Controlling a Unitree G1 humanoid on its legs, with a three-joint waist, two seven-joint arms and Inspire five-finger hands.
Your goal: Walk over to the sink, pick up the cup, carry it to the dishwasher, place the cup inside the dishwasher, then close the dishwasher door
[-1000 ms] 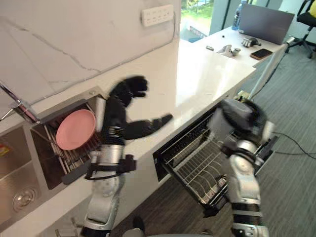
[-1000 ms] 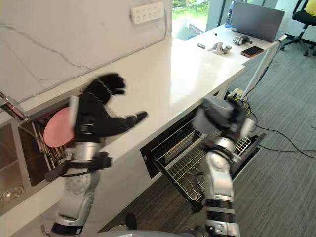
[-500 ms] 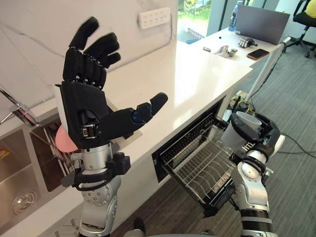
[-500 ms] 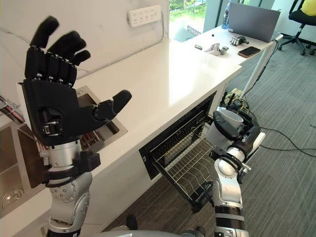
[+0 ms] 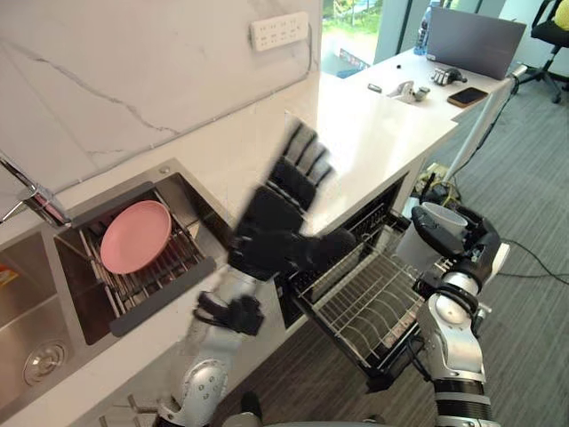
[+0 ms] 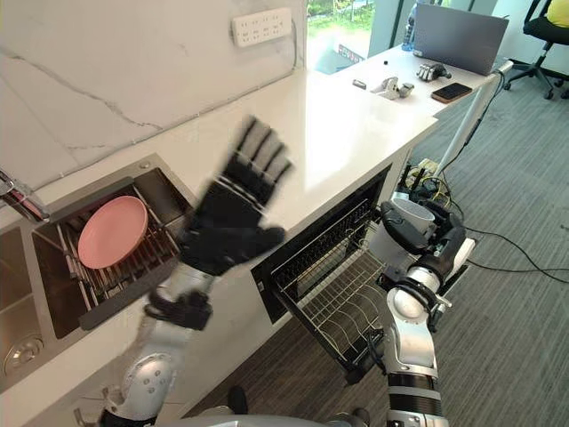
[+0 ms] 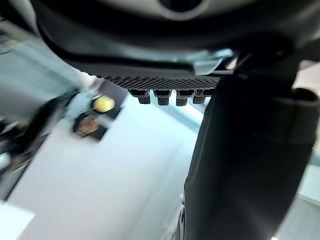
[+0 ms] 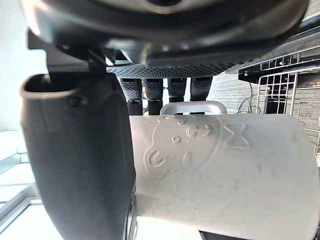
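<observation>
Lowered and swung forward since half a second ago, the left hand [image 5: 269,238] no longer stands tall close to the camera. It is now a blur over the front edge of the white tabletop [image 5: 373,133], its fingers [image 5: 302,160] straight and spread, holding nothing. With it out of the way, one round pink plate [image 5: 135,235] shows whole, leaning in a wire drainer [image 5: 153,280] set in the steel sink [image 5: 36,302]. The right hand [image 5: 469,245] has barely shifted.

Seen from the head, the right hand holds one pale cup [image 5: 422,242], mouth upward, in the air at the outer end of the one pulled-out dishwasher rack [image 5: 356,302], a basket of thin bright wire. The cup is not in the rack. The dark space behind the rack is hard to read. One white socket strip [image 5: 280,29] sits on the marbled wall [image 5: 133,71].

From the left wrist, a dark thumb [image 7: 240,165] and a row of ribbed fingertips [image 7: 165,96] stand against a smeared pale background. A small yellow blob [image 7: 103,103] there cannot be identified.

From the right wrist, the cup is smooth matte white with a raised bear face, and its loop handle [image 8: 192,107] lies toward the fingers [image 8: 161,90]. They curl over it while the right thumb [image 8: 80,160] clamps the near side. Part of the wire rack shows past the cup, and the cup's base is cut off.
</observation>
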